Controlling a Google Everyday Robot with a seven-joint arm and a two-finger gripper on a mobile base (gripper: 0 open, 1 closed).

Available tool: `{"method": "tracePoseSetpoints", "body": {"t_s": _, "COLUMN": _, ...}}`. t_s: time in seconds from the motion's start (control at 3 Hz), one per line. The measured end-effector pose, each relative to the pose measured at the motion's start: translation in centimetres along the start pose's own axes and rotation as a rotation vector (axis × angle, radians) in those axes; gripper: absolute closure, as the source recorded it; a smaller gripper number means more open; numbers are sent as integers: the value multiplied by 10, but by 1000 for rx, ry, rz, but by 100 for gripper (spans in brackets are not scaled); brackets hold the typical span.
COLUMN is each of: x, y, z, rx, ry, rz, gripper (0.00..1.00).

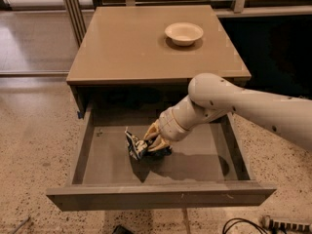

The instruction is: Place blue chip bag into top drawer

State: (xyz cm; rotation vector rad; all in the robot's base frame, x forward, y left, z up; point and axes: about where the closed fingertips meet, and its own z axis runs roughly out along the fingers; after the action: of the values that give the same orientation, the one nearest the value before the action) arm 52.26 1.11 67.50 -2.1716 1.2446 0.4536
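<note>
Reaching into the open top drawer [111, 167], the tool [150, 142] is clamped on the blue chip bag [135, 148], low near the drawer's middle. At 1 o'clock on the table [122, 45] sits a white bowl [184, 33].

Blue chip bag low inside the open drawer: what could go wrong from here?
1. The end effector, low inside the wide grey-brown top drawer, grips the crinkled dark blue foil chip bag; the foil may cling at release.
2. Lifting out, the arm could catch the edge of the tan cabinet top.
</note>
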Motion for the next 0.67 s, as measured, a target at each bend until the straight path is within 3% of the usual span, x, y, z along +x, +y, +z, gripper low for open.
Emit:
{"method": "tracePoseSetpoints", "body": {"t_s": 0.33, "x": 25, "y": 10, "z": 11, "rx": -2, "ry": 102, "rz": 52, "gripper": 100}}
{"method": "tracePoseSetpoints", "body": {"t_s": 0.67, "x": 48, "y": 19, "z": 21, "rx": 17, "ry": 121, "rz": 107, "gripper": 100}}
